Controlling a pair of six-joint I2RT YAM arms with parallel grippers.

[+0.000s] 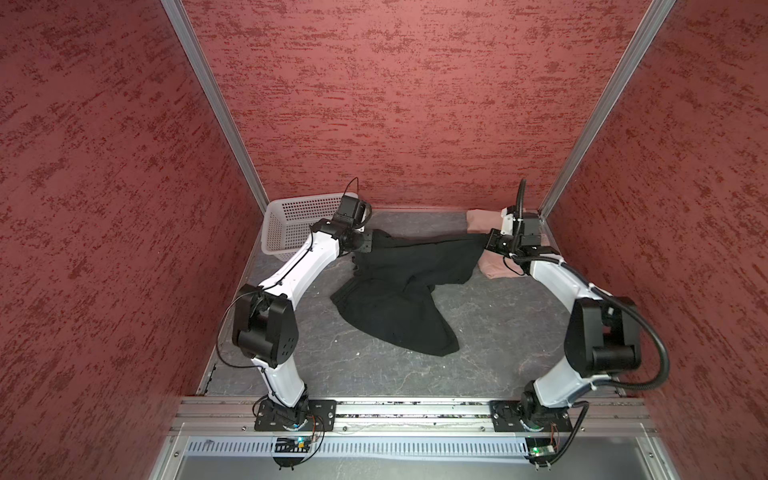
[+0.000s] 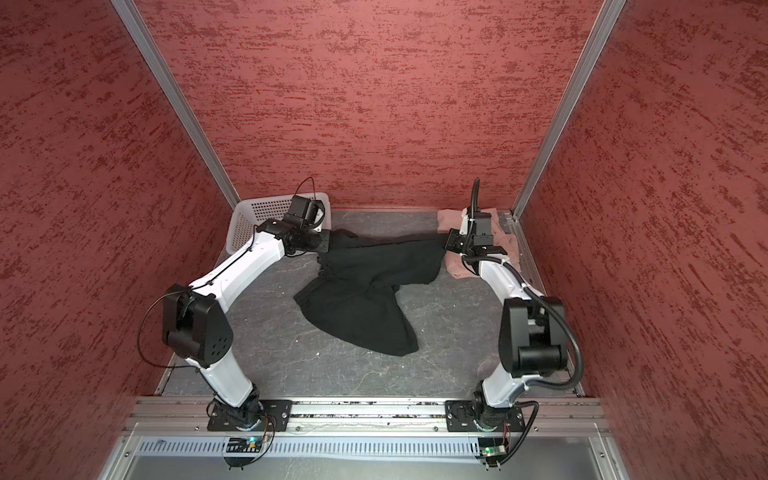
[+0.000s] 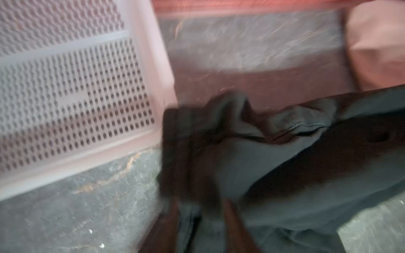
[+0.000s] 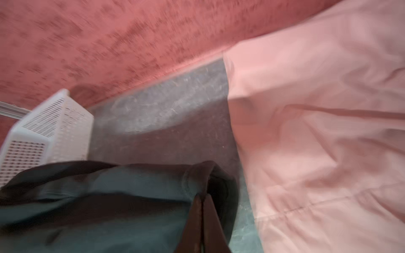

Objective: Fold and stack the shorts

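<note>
Two pairs of shorts, one white perforated basket (image 1: pixel 286 224) and two grippers share the grey worktop (image 1: pixel 519 340). The left gripper (image 3: pixel 201 208) stands with its fingers (image 3: pixel 232 219) spread and black cloth lying in the gap between them. The blurred left wrist view does not show whether the cloth presses on either finger. The right gripper (image 4: pixel 203 201) has its fingers almost pressed together, pinching a bunched corner of the black shorts (image 1: pixel 399 291).

In both top views the black shorts begin just beside the basket. Their upper edge is drawn in a line from gripper to gripper, running away from the basket along the back wall (image 1: pixel 415 124). The garment is stretched widest along that line. One leg runs along that edge to the right gripper; the other points off it toward the near side of the worktop, away from the basket, and lies rumpled on the surface.

The pink shorts (image 1: pixel 496 268) lie well apart from the basket, in the back corner opposite it. They are partly hidden beneath the right gripper's arm, and the black shorts lie between them and the basket.
</note>
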